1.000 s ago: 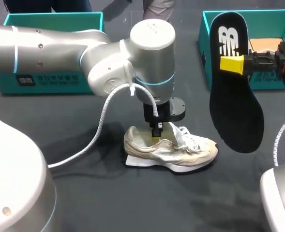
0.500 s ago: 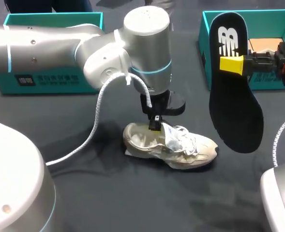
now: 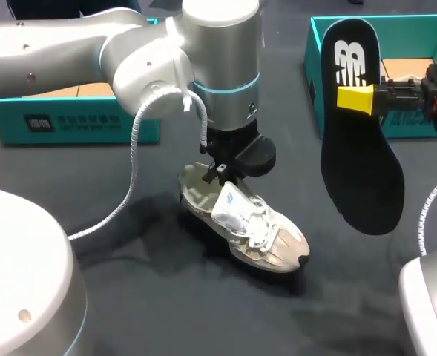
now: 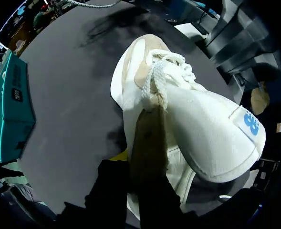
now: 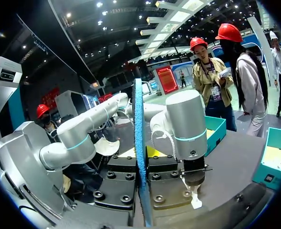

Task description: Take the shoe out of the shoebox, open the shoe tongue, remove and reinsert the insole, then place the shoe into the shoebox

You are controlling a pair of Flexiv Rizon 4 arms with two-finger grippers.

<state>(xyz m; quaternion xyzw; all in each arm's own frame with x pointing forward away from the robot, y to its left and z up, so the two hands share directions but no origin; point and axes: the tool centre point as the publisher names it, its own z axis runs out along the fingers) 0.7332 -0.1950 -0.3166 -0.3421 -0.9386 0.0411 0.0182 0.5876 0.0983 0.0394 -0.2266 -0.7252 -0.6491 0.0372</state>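
Now left gripper (image 3: 222, 172) pinches sneaker (image 3: 255, 230) at collar, sneaker lifted off table (image 3: 166, 297) between shoeboxes. Right gripper (image 3: 359, 99) clamps insole (image 3: 359, 163), held upright before right shoebox (image 3: 314, 67). Risk: collar slips from pinch, sneaker topples, opening turns away, insole reinsertion jams.

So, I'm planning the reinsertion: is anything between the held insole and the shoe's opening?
Yes. The left gripper sits at the opening of the shoe, clamped on its side wall, so the insole in the right gripper likely has no free way in.
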